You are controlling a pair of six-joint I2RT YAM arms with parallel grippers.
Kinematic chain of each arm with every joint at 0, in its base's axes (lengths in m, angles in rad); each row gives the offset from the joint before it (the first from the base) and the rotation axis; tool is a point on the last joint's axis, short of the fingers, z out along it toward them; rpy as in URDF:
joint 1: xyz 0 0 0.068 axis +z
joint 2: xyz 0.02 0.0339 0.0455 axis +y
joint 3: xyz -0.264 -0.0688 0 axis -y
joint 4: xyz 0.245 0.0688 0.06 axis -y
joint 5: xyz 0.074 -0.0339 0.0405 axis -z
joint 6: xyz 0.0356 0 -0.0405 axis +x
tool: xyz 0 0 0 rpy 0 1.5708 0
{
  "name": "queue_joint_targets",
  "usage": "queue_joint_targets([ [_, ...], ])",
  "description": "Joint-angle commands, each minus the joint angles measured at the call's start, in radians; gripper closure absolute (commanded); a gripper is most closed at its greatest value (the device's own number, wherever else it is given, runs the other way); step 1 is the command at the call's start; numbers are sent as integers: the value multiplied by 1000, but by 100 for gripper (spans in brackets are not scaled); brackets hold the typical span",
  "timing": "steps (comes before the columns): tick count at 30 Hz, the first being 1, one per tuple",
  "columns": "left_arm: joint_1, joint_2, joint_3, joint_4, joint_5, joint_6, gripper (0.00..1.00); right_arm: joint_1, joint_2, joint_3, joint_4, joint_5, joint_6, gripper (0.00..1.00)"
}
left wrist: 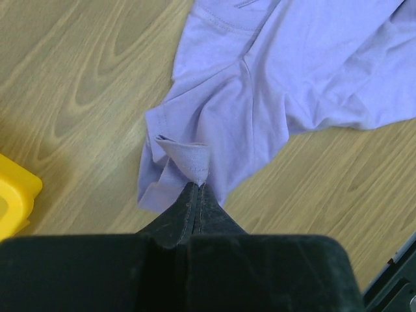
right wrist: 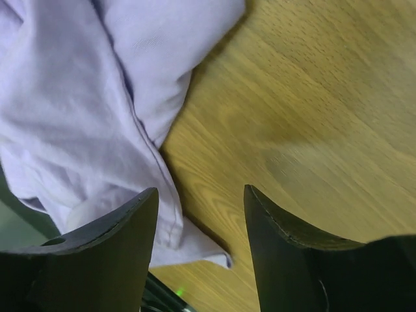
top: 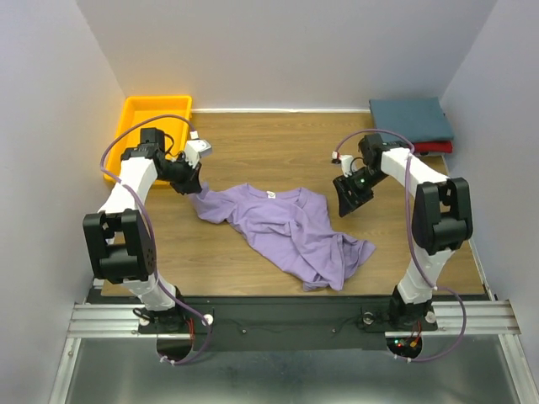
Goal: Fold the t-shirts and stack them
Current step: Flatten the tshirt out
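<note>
Left gripper (top: 187,178) is fully closed, pinching a bunched bit of hem or sleeve at the left tip of the lavender t-shirt (top: 286,227). In the left wrist view the cloth folds up right at the fingertips, so the grip looks thin.

The shirt is crumpled on the desk (top: 278,143), collar side away from the arms and its lower part twisted down to the right.

Right gripper (top: 349,195) sits just off the shirt's right edge, jaws apart, holding nothing. In its wrist view the shirt's edge runs under one finger and there's bare wood under the other.

Step in hand, my read: spread it flat before any fold.
- Right gripper should drop onto the shirt's right sleeve or shoulder, one layer only, not the twisted bundle.
- Then pull the two grips apart with the cloth low, so the twist falls out.
- Go easy on the left side; that small pinch could slip under tension.
- Check the collar lies flat before letting go.

Containers: yellow tray (top: 156,99) is beyond the shirt's left end. Nothing shows in the visible part of it; the left arm hides its near corner.

Beyond the shirt's right end, well apart, the teal t-shirt (top: 410,118) lies folded on the red t-shirt (top: 442,147), so that's where the lavender one goes once folded.
</note>
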Motion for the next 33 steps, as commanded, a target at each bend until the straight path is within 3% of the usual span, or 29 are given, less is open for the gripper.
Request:
queue_joint_targets([
  [1,-3,-26,35,4,23,-1,100,-9,22,68,12,-106,132,39],
  [9,-3,-14,23,21,34,-8,100,-7,59,43,15,-211,172,37],
  [13,-4,-8,24,34,40,-19,100,-9,144,86,148,-174,296,36],
  [21,-9,8,62,38,45,-28,100,23,240,122,239,-134,370,37],
  [23,-12,20,76,46,48,-44,100,37,260,134,238,-149,369,44],
  [24,-14,23,84,46,57,-51,100,37,278,139,238,-152,364,58],
  [25,-12,27,101,52,60,-57,100,37,283,146,238,-151,359,65],
  [26,-12,29,107,52,67,-74,100,39,284,163,236,-140,355,84],
  [28,-12,24,130,49,74,-82,100,37,271,185,235,-117,335,99],
  [33,6,-5,170,66,87,-131,100,-10,168,287,236,6,292,99],
])
